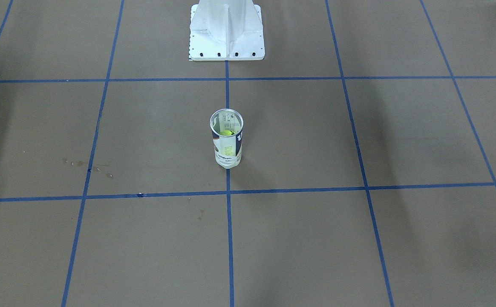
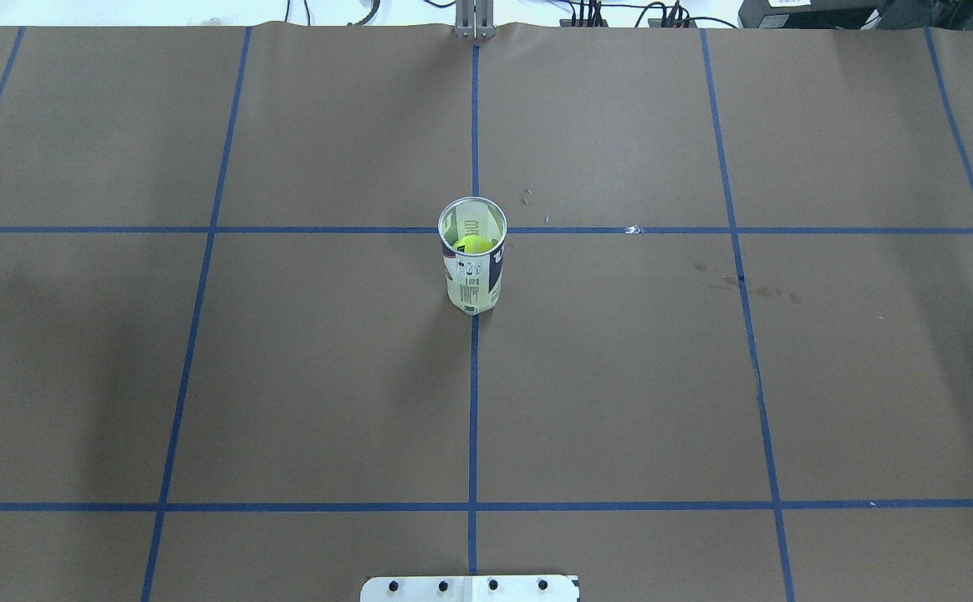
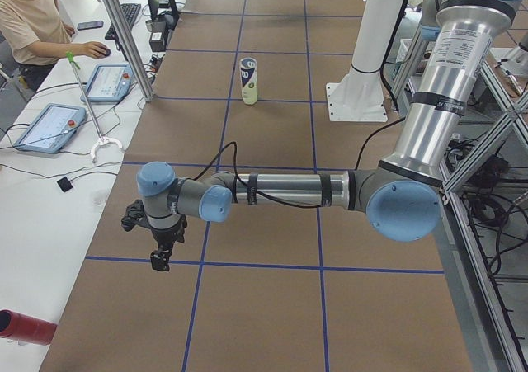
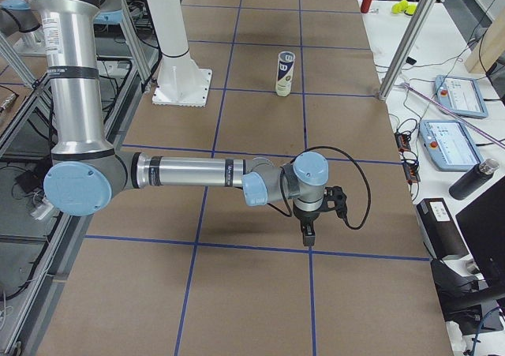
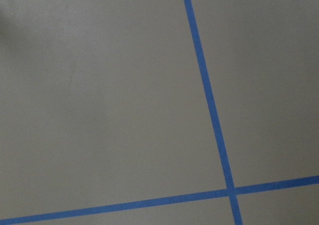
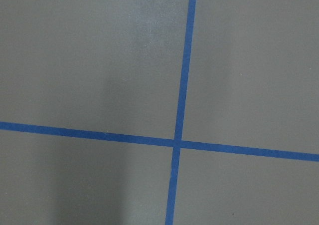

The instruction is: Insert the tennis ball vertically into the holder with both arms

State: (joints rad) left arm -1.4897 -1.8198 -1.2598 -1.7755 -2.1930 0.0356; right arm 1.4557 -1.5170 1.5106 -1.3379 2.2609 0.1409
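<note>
Brown table point(image 2: 286, 376) — upright "W" holder point(image 2: 473, 283), ball point(image 2: 471, 244) inside; left gripper point(image 3: 160, 260), right gripper point(image 4: 308, 234): closure indiscernible.

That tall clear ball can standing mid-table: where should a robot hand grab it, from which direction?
Probably the labelled side wall of the can, at mid-height, coming in level from the side. It stands upright and round, so a pinch across it fits; its open mouth faces up with a tennis ball inside, so avoid the top.

The can point(image 4: 285, 73) bears a large white "W" on its navy band. Its finer print is too small to read, as are the strip labels on the left arm point(image 3: 444, 67) and right arm point(image 4: 69, 48).
</note>
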